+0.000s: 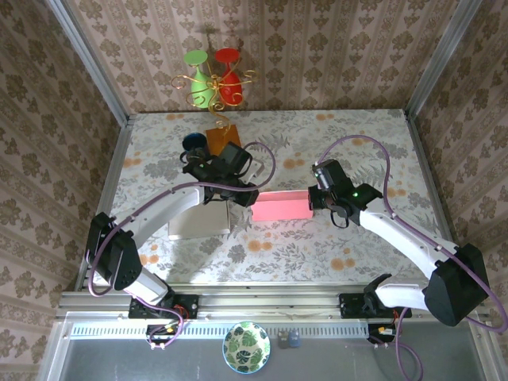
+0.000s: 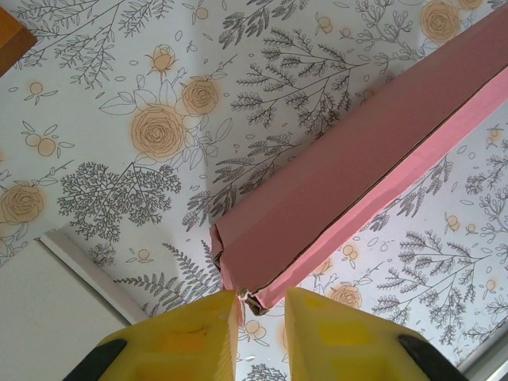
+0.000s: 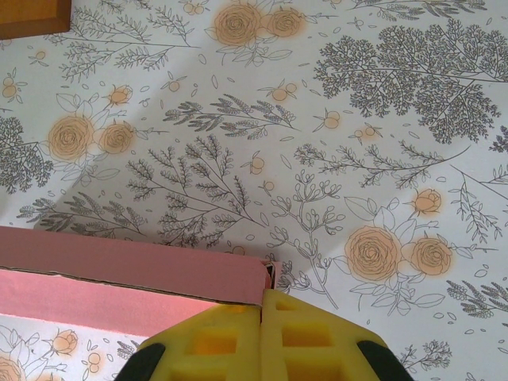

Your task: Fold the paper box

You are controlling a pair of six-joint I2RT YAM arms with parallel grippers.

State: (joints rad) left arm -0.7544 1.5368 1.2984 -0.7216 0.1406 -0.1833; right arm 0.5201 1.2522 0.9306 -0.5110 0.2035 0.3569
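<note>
**Figure: Pink paper box held at one end above the floral table**

The right gripper point(image 3: 262, 295) has its yellow fingers point(image 3: 317, 341) pressed together. The thin upper edge of the paper box point(image 3: 119, 262) runs into the seam between them, so it is pinched at its end wall. The left gripper point(image 2: 262, 295) stands slightly apart, and the tabletop pattern shows through the gap. The box's lower end corner sits at the mouth, touching the tip of one finger point(image 2: 190, 333). From this view it does not appear to be clamped across.

In the overhead view the box point(image 1: 280, 207) lies lengthwise between the two grippers, at mid-table point(image 1: 357, 143). A white flat panel point(image 1: 198, 226) lies just beside its left end.

Handling, by judgement: the box is thin card, light, and stiff only along its creases. Its walls already bow and gape along the long seam. Pinching too hard would crush a corner, and pulling on one end would twist the body. The best holds are single wall edges near the corners, where a fold backs the card.
</note>
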